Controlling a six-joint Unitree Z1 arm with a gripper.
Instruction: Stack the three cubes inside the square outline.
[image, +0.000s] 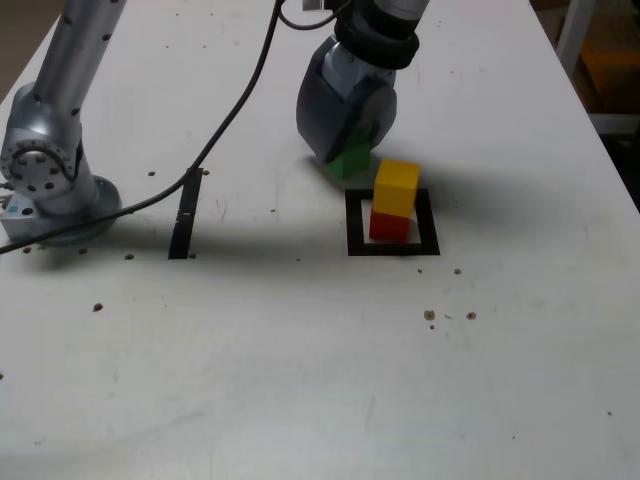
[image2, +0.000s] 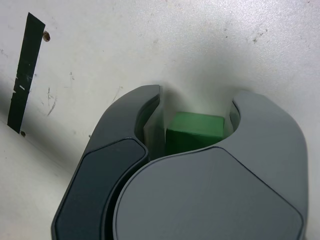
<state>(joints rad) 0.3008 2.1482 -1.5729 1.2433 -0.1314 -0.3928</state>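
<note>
since the green cube (image: 350, 161) looks small, rigid and light, flat opposite faces are the place to pinch. plain solid green, it sits on the tabletop (image: 300, 350) at about ten o'clock from the outline (image: 349, 222), beside the yellow (image: 397, 188)-on-red (image: 389, 227) stack. the tool (image2: 192, 131) is closed on it.

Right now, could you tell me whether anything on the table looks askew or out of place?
Only slightly: the yellow cube sits a little off-square on the red cube inside the square outline.
</note>
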